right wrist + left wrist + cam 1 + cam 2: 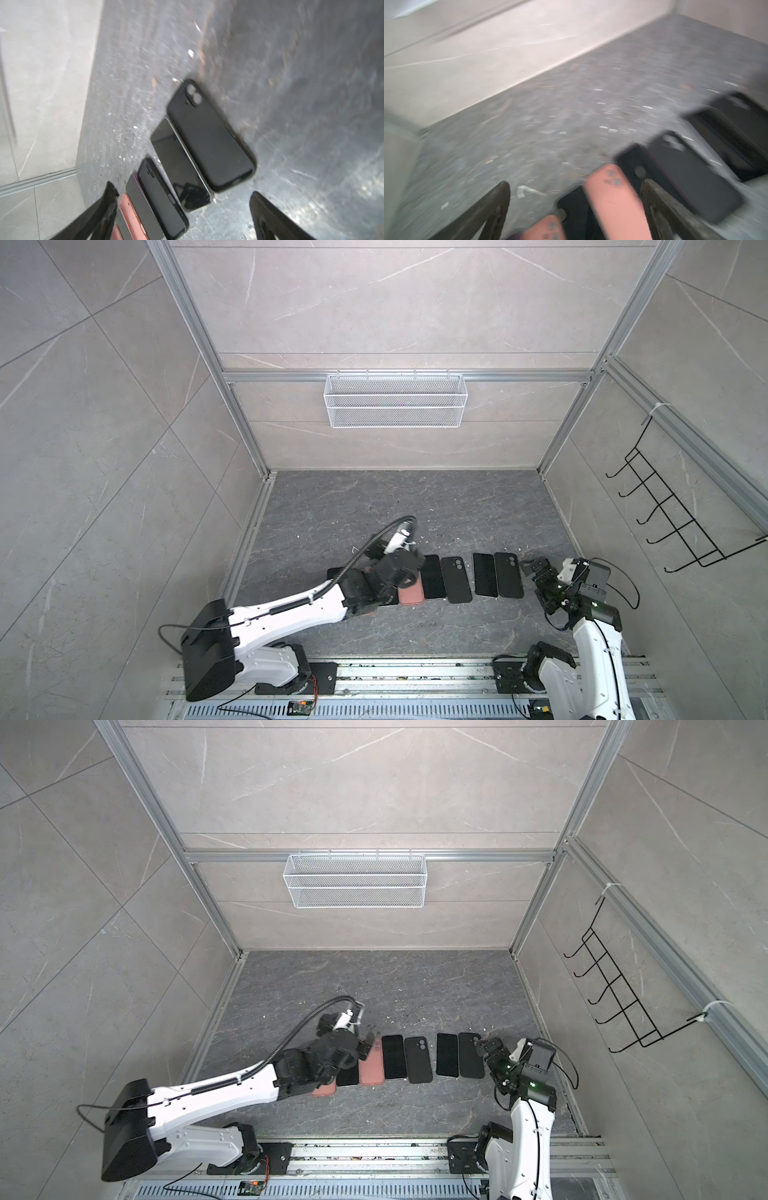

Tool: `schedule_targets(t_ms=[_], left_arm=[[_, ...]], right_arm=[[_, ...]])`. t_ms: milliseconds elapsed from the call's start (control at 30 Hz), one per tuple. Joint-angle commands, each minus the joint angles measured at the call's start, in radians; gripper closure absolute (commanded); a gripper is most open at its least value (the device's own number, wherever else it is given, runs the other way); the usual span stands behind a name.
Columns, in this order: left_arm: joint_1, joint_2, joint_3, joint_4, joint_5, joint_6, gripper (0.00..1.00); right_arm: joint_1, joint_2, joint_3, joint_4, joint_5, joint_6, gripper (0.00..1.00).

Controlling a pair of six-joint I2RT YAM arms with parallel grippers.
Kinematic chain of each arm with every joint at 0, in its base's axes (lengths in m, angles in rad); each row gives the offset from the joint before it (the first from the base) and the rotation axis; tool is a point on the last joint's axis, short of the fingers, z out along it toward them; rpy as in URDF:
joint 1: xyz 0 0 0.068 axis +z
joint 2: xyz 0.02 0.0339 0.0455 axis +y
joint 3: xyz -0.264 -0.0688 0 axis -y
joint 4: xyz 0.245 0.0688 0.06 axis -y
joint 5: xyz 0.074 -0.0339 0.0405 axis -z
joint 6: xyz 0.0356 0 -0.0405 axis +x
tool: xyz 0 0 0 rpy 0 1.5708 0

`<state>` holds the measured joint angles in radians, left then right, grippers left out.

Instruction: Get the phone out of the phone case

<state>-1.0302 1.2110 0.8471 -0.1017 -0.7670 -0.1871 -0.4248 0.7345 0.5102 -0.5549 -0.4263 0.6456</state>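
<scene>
A row of phones and empty cases lies flat on the dark floor in both top views. At its right end a black phone [485, 574] lies beside a black phone case [508, 574]. Left of a gap come another black case [456, 580], a black phone [433, 576] and a pink case [411, 591]. My left gripper [366, 1042] hovers open over the row's left end, above a pink case [612, 199] and a phone [575, 209]. My right gripper [534, 568] stands open just right of the row, holding nothing; the black case [209, 137] lies beyond its fingers.
A white wire basket [395, 400] hangs on the back wall and a black hook rack [681, 510] on the right wall. Aluminium frame posts line the floor's edges. The arms' base rail [415, 672] runs along the front. Small white crumbs dot the floor.
</scene>
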Motion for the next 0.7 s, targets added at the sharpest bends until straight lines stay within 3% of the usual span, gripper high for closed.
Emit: schedule_targets(t_ms=[0, 100, 167, 233, 300, 367, 400, 433, 500, 533, 567, 633, 667], left_arm=[[0.147, -0.161, -0.152, 0.132, -0.076, 0.046, 0.00], [0.355, -0.305, -0.349, 0.319, -0.023, 0.131, 0.00], [0.516, -0.367, -0.462, 0.415, 0.028, 0.170, 0.00], [0.678, -0.410, -0.571, 0.522, 0.147, 0.196, 0.00], [0.798, -0.401, -0.696, 0.712, 0.285, 0.219, 0.00], [0.893, -0.328, -0.734, 0.806, 0.376, 0.163, 0.00], [0.926, -0.259, -0.719, 0.827, 0.431, 0.165, 0.00], [0.942, -0.148, -0.707, 0.903, 0.437, 0.200, 0.00], [0.946, 0.050, -0.678, 1.114, 0.407, 0.255, 0.01], [0.985, 0.105, -0.628, 1.042, 0.455, 0.191, 0.00], [1.035, 0.168, -0.592, 1.041, 0.574, 0.175, 0.01], [1.048, 0.318, -0.528, 1.088, 0.612, 0.201, 0.01], [1.046, 0.296, -0.516, 1.018, 0.622, 0.188, 0.00]], right_arm=[[0.120, 0.064, 0.037, 0.184, 0.219, -0.126, 0.00], [0.321, 0.114, 0.025, 0.425, 0.497, -0.272, 0.00], [0.441, 0.122, -0.134, 0.835, 0.607, -0.386, 0.00], [0.504, 0.242, -0.293, 1.290, 0.652, -0.482, 0.01], [0.514, 0.406, -0.255, 1.374, 0.610, -0.505, 0.00], [0.559, 0.433, -0.222, 1.377, 0.600, -0.581, 0.00], [0.564, 0.481, -0.245, 1.513, 0.594, -0.609, 0.00], [0.563, 0.550, -0.228, 1.580, 0.597, -0.614, 0.00], [0.574, 0.555, -0.181, 1.490, 0.559, -0.644, 0.00], [0.587, 0.547, -0.166, 1.438, 0.571, -0.653, 0.00], [0.590, 0.567, -0.177, 1.494, 0.588, -0.659, 0.00], [0.589, 0.620, -0.155, 1.543, 0.654, -0.671, 0.00], [0.597, 0.617, -0.137, 1.498, 0.654, -0.689, 0.00]])
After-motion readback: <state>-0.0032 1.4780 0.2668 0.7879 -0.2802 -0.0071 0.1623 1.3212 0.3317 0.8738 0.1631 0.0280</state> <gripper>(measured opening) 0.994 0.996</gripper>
